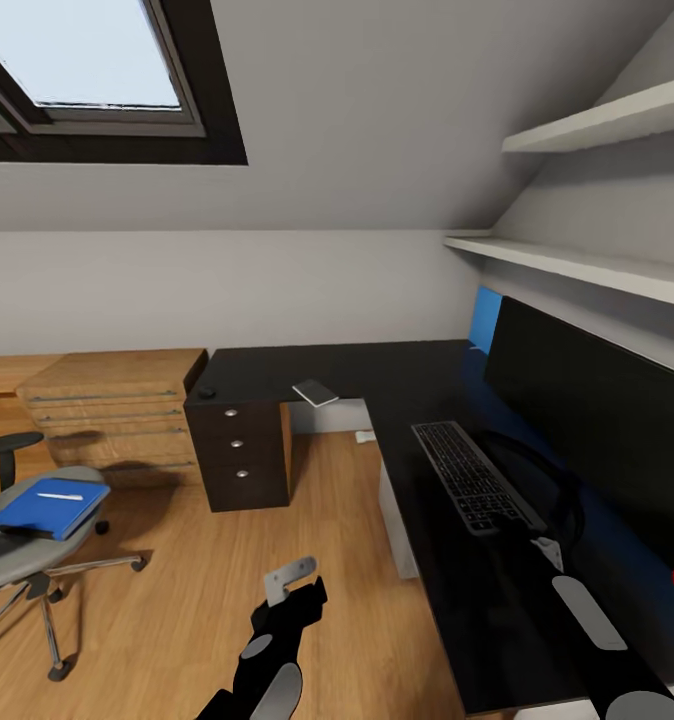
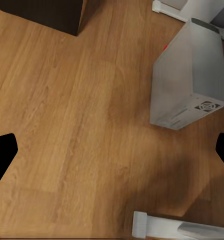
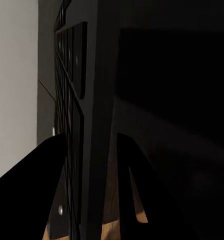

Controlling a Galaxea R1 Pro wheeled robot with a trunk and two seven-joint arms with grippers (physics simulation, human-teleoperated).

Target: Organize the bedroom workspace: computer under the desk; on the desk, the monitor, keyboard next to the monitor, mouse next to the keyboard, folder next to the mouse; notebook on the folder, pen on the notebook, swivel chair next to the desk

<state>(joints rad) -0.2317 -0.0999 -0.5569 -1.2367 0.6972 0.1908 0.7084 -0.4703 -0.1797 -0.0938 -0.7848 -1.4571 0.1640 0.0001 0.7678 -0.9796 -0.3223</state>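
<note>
Keyboard (image 1: 470, 476) lies flat on the glossy black L-shaped desk (image 1: 377, 372), just in front of the monitor (image 1: 592, 400), with the right gripper (image 1: 537, 543) at its near end.

In the right wrist view the slim grey slab with dark keys (image 3: 74, 125) runs between the 2 dark fingers (image 3: 34, 195), which look clenched on it. The left gripper (image 1: 295, 580) hangs released over the wood-grain floor (image 1: 307, 590); its wrist view shows the boxy pale grey computer (image 2: 189, 80) standing there. The flat blue folder (image 1: 49, 508), a thin pale pen (image 1: 59, 496) on top, rests on the grey upholstered swivel chair (image 1: 22, 555). A small rounded mouse (image 1: 207, 393) sits at the desk's far left corner, above 3 round silver knobs (image 1: 235, 443).
</note>
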